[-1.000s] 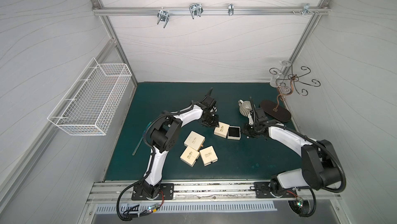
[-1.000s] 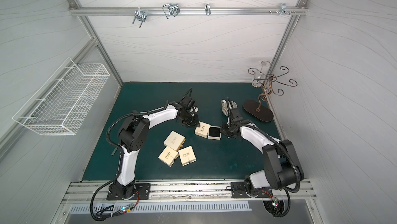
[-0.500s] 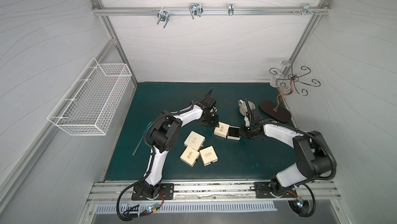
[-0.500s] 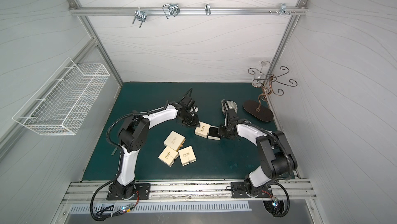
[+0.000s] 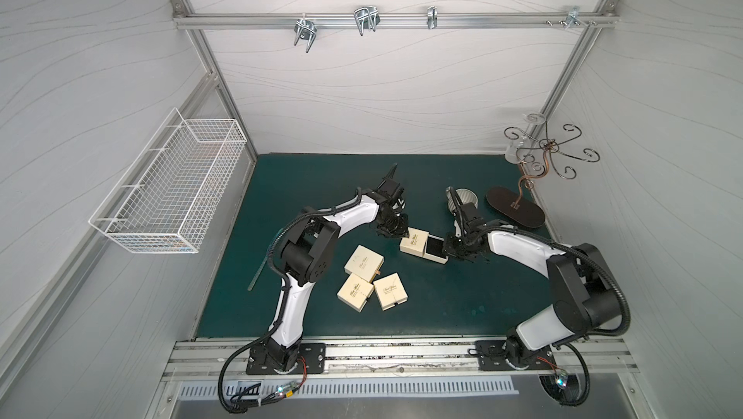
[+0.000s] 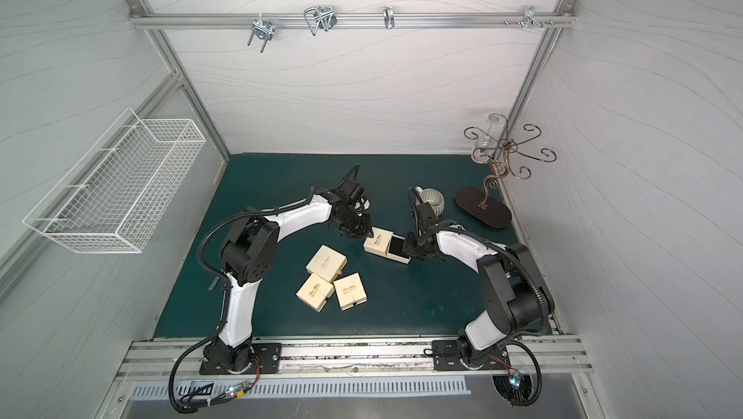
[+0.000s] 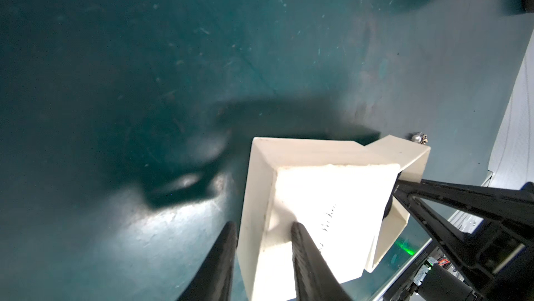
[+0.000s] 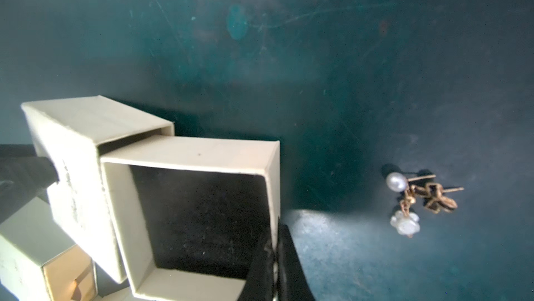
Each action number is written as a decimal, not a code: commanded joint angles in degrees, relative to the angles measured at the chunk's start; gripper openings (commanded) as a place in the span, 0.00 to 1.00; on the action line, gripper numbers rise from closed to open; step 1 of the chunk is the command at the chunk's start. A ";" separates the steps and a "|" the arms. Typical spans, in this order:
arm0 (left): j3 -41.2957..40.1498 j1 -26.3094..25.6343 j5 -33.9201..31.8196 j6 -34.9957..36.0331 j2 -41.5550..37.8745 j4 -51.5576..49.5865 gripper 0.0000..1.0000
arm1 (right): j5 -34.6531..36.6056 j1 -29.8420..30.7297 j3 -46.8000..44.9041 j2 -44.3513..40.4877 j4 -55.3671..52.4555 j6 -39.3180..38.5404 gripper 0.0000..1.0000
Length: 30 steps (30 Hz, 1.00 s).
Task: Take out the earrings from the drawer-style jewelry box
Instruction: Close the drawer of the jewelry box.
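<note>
My left pincer [image 7: 263, 226] clamps the sleeve [image 8: 72, 135], my right pincer [image 8: 274, 236] nips the drawer [image 8: 187, 155] by its wall. The drawer is out and seemingly bare, with the earrings [image 8: 416, 198] on the mat [image 8: 318, 54]. Next: keep both pincers on this box.

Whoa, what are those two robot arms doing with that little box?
They're working a tiny jewelry box that opens like a drawer. The left gripper clamps the cream sleeve, while the right gripper is shut on the wall of the pulled-out drawer. The part of the drawer's black inside that shows looks empty. The earrings lie on the green mat beside it, not touching the box.
</note>
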 commanded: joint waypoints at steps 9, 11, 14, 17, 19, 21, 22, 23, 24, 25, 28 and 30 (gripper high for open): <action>-2.11 -1.61 -2.14 1.71 -1.87 -6.61 0.42 | 8.07 4.55 7.31 3.91 -7.35 -0.40 0.03; -2.04 -1.82 -1.63 1.89 -2.17 -6.39 0.43 | 9.01 4.60 7.90 4.41 -8.29 -0.41 0.03; -2.09 -2.15 -0.61 2.79 -2.70 -5.65 0.45 | 9.48 4.61 8.35 4.93 -8.82 -0.49 0.03; -2.15 -2.53 1.44 3.72 -2.75 -4.58 0.45 | 9.76 4.58 8.83 5.42 -8.77 -0.51 0.03; -2.05 -2.72 3.00 4.16 -2.47 -4.12 0.46 | 10.03 4.61 9.46 5.89 -9.00 -0.39 0.03; -1.97 -2.84 4.42 4.57 -2.08 -3.76 0.46 | 10.26 4.61 9.94 6.08 -9.13 -0.36 0.03; -2.02 -2.89 5.02 4.70 -1.95 -3.52 0.46 | 10.42 4.61 10.17 6.21 -9.26 -0.23 0.03; -1.92 -2.96 5.59 4.90 -1.81 -3.37 0.46 | 10.57 4.56 10.33 6.29 -9.25 -0.15 0.03; -1.89 -2.99 5.95 5.01 -1.67 -3.34 0.46 | 10.66 4.61 10.50 6.36 -9.16 -0.08 0.03; -1.82 -2.97 6.24 5.06 -1.51 -3.28 0.46 | 10.80 4.61 10.63 6.51 -9.28 0.20 0.03; -1.92 -3.14 7.56 5.40 -1.40 -2.77 0.46 | 10.15 4.61 11.08 7.00 -9.21 0.35 0.03; -1.95 -3.31 8.41 5.48 -1.21 -2.48 0.46 | 9.63 4.76 11.25 7.37 -9.17 0.19 0.03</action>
